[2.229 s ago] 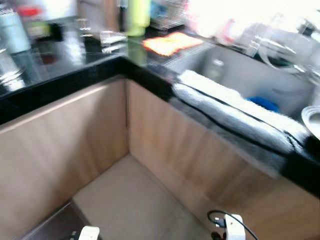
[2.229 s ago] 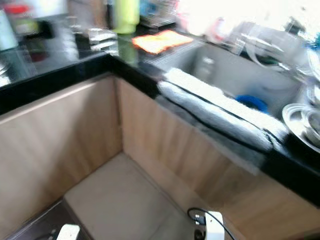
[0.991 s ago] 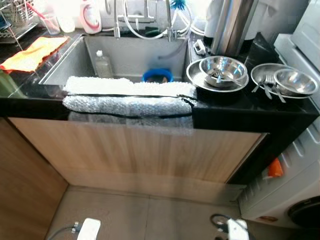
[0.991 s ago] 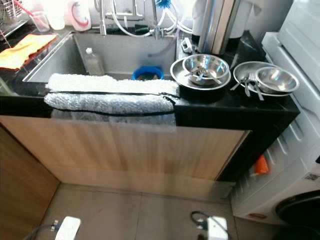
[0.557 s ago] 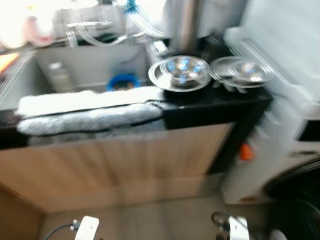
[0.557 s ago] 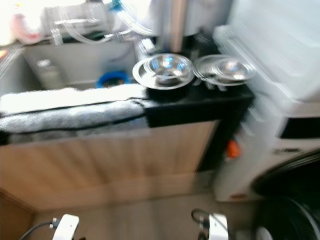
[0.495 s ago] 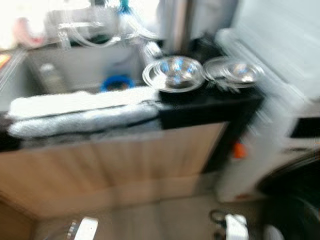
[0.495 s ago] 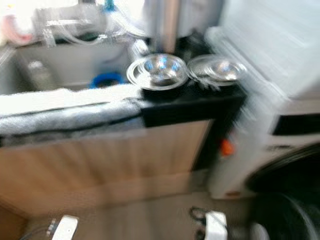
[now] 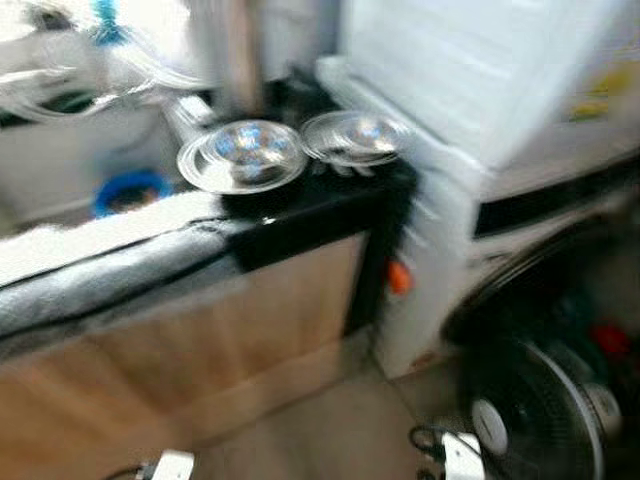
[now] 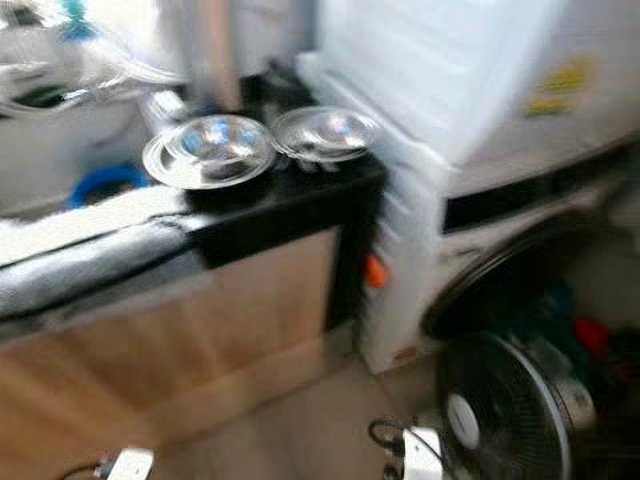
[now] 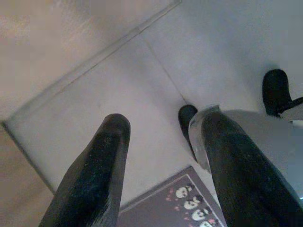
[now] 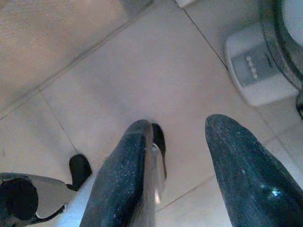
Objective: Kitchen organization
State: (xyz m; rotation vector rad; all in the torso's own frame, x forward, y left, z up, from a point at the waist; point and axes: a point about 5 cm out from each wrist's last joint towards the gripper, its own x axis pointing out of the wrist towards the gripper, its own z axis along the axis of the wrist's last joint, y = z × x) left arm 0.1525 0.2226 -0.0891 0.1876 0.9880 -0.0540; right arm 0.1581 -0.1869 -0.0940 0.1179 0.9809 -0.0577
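The eye views are blurred. On the black counter (image 9: 300, 205) to the right of the sink (image 9: 60, 165) stands a steel plate with a steel bowl (image 9: 243, 155) in it, and beside it a second steel plate and bowl (image 9: 358, 135). A blue item (image 9: 128, 190) lies in the sink. Both arms hang low over the floor. My left gripper (image 11: 163, 123) is open with nothing between its fingers, above pale floor tiles. My right gripper (image 12: 180, 126) is open and empty over the tiles as well.
Bubble wrap (image 9: 100, 270) covers the sink's front edge. A white washing machine (image 9: 520, 190) stands right of the counter, with an orange item (image 9: 400, 277) in the gap. A black floor fan (image 9: 530, 420) stands before it; its base (image 12: 255, 71) lies near my right gripper. A dark patterned mat (image 11: 189, 198) lies under my left gripper.
The camera has swung right: sink and bowls slid to the left of the picture, and the washing machine and fan came into view. Nothing on the counter has moved.
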